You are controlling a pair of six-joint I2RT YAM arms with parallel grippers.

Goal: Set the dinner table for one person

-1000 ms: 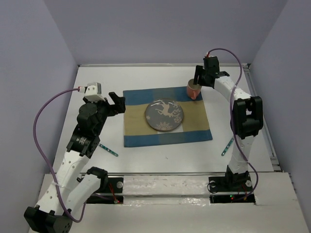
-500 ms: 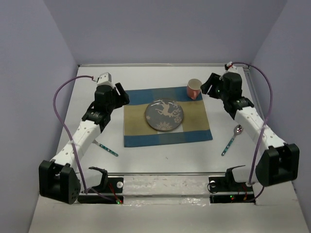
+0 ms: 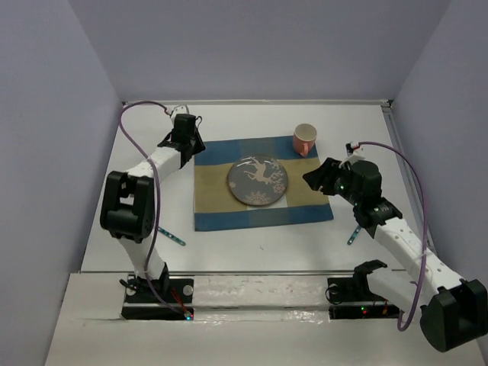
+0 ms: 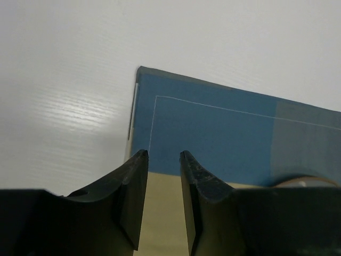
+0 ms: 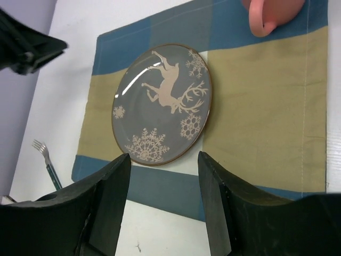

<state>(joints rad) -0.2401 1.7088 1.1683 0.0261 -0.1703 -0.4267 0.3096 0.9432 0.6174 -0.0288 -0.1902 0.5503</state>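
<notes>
The dinner table is a white top with a blue and tan checked placemat in the middle. On the mat lie a grey deer-pattern plate and, at its far right corner, an orange mug. A teal-handled fork lies left of the mat. A teal spoon lies right of it, its bowl hidden by my right arm. My left gripper hovers over the mat's far left corner, jaws narrowly apart and empty. My right gripper hangs open over the mat's right side.
Lilac walls close in the table on the left, back and right. A raised rail runs along the near edge by the arm bases. My right forearm stretches above the table's right strip.
My left arm swung out to the mat's far left corner and its jaws narrowed. My right arm drew back from the mug toward the near right; the mug stayed on the mat.
</notes>
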